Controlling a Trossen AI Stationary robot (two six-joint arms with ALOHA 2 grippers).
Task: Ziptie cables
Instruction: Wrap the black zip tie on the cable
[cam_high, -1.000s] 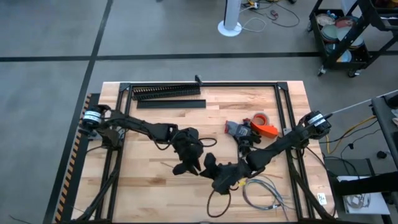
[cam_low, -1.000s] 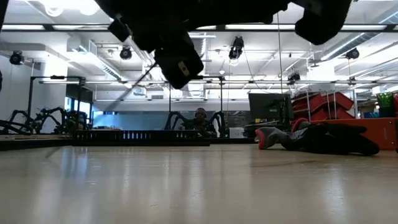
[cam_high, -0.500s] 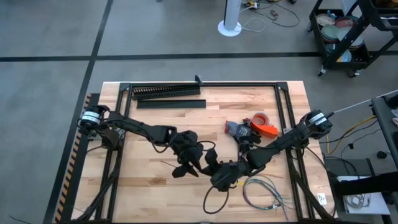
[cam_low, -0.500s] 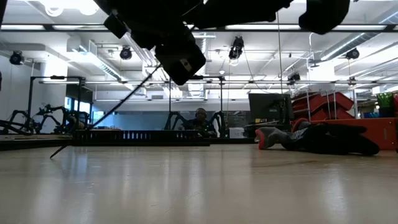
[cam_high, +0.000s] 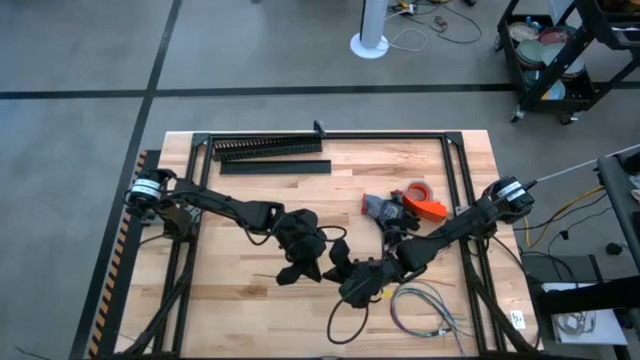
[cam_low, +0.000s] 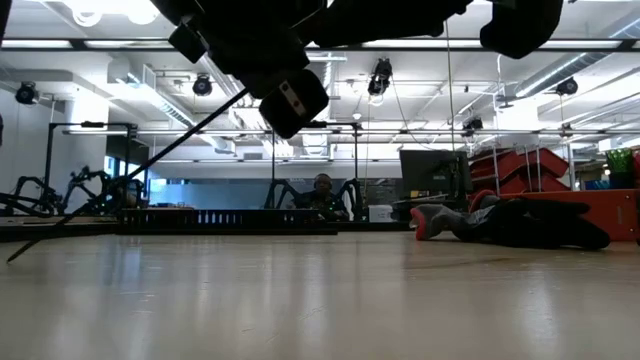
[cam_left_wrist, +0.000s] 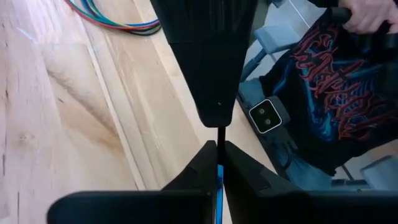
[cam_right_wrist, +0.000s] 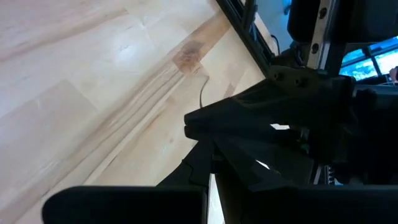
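My two grippers meet above the table's near middle. My left gripper (cam_high: 300, 266) (cam_left_wrist: 219, 149) is shut on a ziptie (cam_low: 130, 175), a thin straight dark strip. It slants down toward the table's left, and its free end (cam_low: 12, 257) is at the tabletop. My right gripper (cam_high: 342, 270) (cam_right_wrist: 208, 158) is shut, tip to tip with the left one. The cables (cam_high: 425, 305) (cam_left_wrist: 115, 22), a loose looped bundle of thin wires, lie on the wood near the front right, and no gripper touches them. My left gripper pinches the ziptie (cam_left_wrist: 220, 135) between its two fingertips, with the strip running along the slit between them. The strip is lifted at the hold and slopes down to the left. My right gripper's tip (cam_left_wrist: 217, 115) meets the same strip just past the left fingers. Whether it pinches the strip, I cannot tell.
A long black comb-toothed duct (cam_high: 268, 148) and a flat black bar (cam_high: 275, 167) lie along the far edge. An orange tape dispenser (cam_high: 425, 205) and a grey-and-black work glove sit at the right. A person in a dark printed shirt (cam_left_wrist: 323, 74) sits past the near edge.
The ziptie has come into the low view. Its free end has swung out toward the table's left and down to the tabletop, while the held end stays at the grippers. My right gripper has edged toward the left gripper.
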